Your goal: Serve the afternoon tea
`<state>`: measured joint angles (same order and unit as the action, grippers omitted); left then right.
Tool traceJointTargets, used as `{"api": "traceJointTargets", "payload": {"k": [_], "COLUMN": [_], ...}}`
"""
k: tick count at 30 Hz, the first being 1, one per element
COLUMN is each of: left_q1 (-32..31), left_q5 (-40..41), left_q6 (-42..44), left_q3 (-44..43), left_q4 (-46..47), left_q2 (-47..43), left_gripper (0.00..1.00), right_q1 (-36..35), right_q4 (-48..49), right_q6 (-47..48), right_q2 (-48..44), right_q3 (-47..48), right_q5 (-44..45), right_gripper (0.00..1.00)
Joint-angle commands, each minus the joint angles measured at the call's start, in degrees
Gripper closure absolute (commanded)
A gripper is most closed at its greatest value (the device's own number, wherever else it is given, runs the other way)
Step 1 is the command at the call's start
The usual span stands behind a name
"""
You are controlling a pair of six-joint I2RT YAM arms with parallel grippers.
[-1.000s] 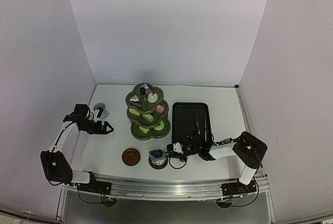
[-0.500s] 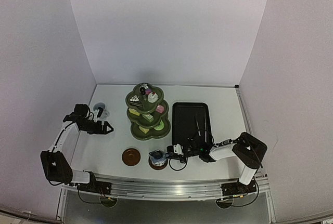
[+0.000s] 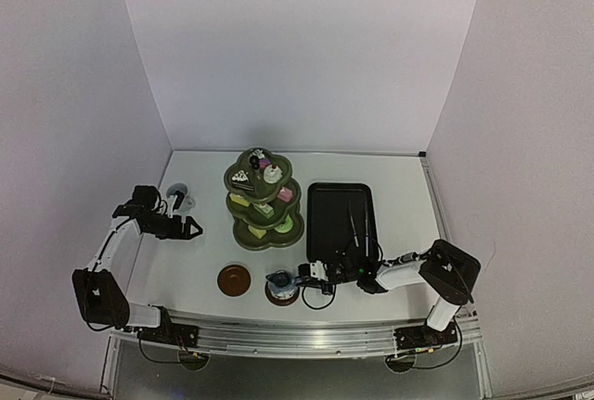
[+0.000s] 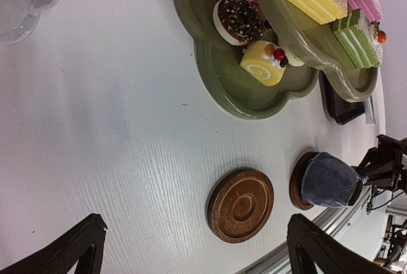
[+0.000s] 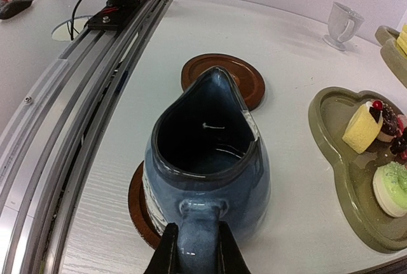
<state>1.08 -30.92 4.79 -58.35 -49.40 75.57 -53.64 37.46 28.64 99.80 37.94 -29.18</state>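
Stand [image 3: 263,200]: three tiers, mid-table; every place below is given from it.
Cakes [image 4: 262,63]: loaded on all its tiers.
Tray [image 3: 316,224]: just right of the stand, holding only tongs [image 3: 357,224].
Pot [image 5: 206,153]: in front of the stand, near the table's edge, upright on a coaster [image 5: 137,207]. I cannot tell whether its base rests there or hangs just above.
Right gripper [image 5: 194,243]: clamped tight on the pot's handle, reaching in from the right.
Second coaster [image 3: 234,279]: bare, in front of the stand and a little left, just beside the pot's one.
Mug [image 3: 181,200]: left of the stand, well apart from both coasters.
Left gripper [image 3: 192,228]: fingers spread wide, holding nothing, between the mug and the stand.
Done, by my reading: cakes served, pot brought to its coaster.
Left to do: let go of the pot, then carry the mug to the bare coaster.
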Motion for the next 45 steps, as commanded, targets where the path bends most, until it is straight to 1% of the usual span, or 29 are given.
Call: {"api": "traceJointTargets", "payload": {"k": [1, 18, 24, 36, 45], "left_q1": [0.33, 0.41, 0.41, 0.43, 0.42], "left_q5": [-0.38, -0.45, -0.83, -1.4, -1.43], "left_q6": [1.6, 1.85, 1.76, 1.74, 1.9], "left_q3": [-1.66, -2.16, -2.37, -2.67, -3.0], "left_q4": [1.15, 1.14, 1.24, 1.46, 1.23], "left_q2": [0.32, 0.71, 1.06, 1.4, 1.26], "left_gripper": [0.0, 0.0, 0.0, 0.0, 0.0], "right_q1": [-1.05, -1.57, -1.58, -1.48, -1.48], "right_q4": [4.29, 6.39, 6.58, 6.5, 6.58], "right_q6": [-1.2, -1.27, -0.55, -1.82, -2.1], "right_q2": [-4.23, 2.47, 1.69, -4.98, -2.95], "right_q3": [0.25, -0.36, -1.48, -3.37, -3.05], "right_q5": [-0.65, 1.74, 3.67, 3.59, 3.1], "right_gripper": [1.0, 1.0, 1.0, 1.0, 1.0]}}
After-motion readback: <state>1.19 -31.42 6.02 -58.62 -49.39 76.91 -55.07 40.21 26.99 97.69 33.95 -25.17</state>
